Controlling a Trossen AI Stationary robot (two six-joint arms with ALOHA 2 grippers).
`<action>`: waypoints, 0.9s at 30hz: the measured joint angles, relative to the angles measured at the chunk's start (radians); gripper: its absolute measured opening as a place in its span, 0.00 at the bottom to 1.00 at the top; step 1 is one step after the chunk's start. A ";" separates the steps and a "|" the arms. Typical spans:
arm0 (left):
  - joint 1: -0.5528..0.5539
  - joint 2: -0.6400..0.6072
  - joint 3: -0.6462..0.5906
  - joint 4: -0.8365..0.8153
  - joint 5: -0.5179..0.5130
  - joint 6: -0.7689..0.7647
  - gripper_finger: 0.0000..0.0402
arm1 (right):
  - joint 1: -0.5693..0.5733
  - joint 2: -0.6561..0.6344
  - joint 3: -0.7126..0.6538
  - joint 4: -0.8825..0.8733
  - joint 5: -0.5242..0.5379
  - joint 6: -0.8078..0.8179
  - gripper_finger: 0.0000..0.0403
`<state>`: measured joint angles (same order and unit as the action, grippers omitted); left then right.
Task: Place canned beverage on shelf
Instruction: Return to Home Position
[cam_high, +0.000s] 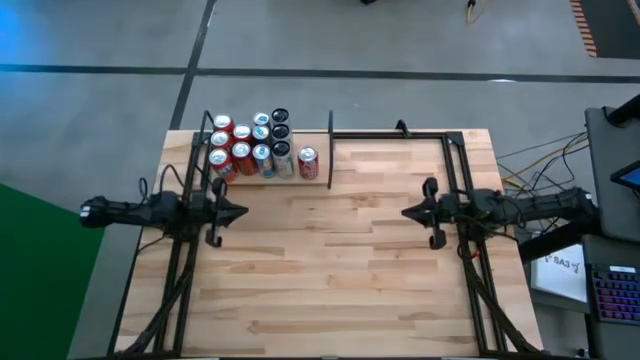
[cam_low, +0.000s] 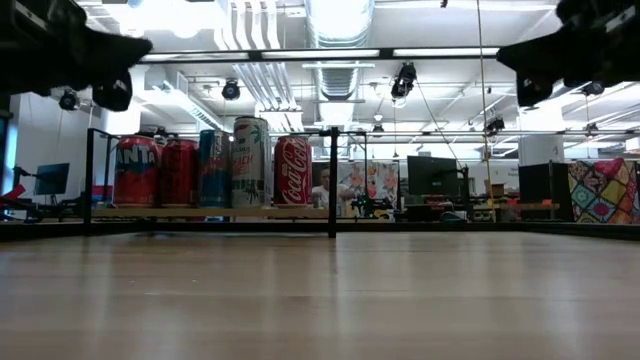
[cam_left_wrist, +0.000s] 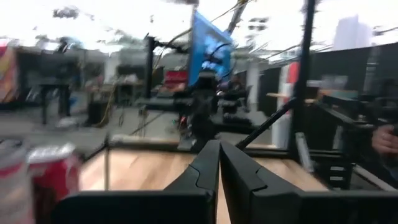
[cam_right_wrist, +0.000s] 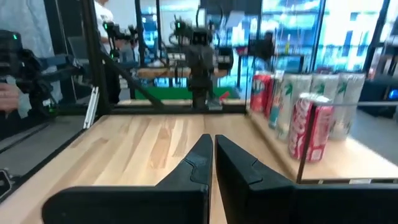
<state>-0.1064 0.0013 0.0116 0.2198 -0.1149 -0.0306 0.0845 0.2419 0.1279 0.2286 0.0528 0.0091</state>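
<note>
High view: canned beverages (cam_high: 250, 148) stand bunched at the shelf's (cam_high: 390, 150) left end. The left gripper (cam_high: 243, 211) and right gripper (cam_high: 406, 212), both closed and empty, hover above the surface (cam_high: 320, 270). The cans are likely rigid, slick-walled and weighty; grip at mid-body.

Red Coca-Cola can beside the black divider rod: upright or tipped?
Upright. The red Coca-Cola can stands on its base on the light wood shelf board in the low view; the high view shows mostly its round top.
</note>
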 joint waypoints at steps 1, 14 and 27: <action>0.000 0.004 -0.001 -0.013 -0.024 -0.019 0.00 | 0.000 -0.033 -0.016 0.000 0.000 -0.009 0.02; 0.002 0.024 0.003 -0.152 -0.271 -0.024 0.00 | -0.011 -0.194 -0.115 -0.111 0.042 -0.133 0.02; 0.002 0.057 0.020 -0.156 -0.269 -0.024 0.00 | -0.011 -0.172 -0.115 -0.124 0.088 0.017 0.02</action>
<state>-0.1047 0.0583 0.0315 0.0641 -0.3840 -0.0544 0.0734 0.0696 0.0132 0.1041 0.1410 0.0261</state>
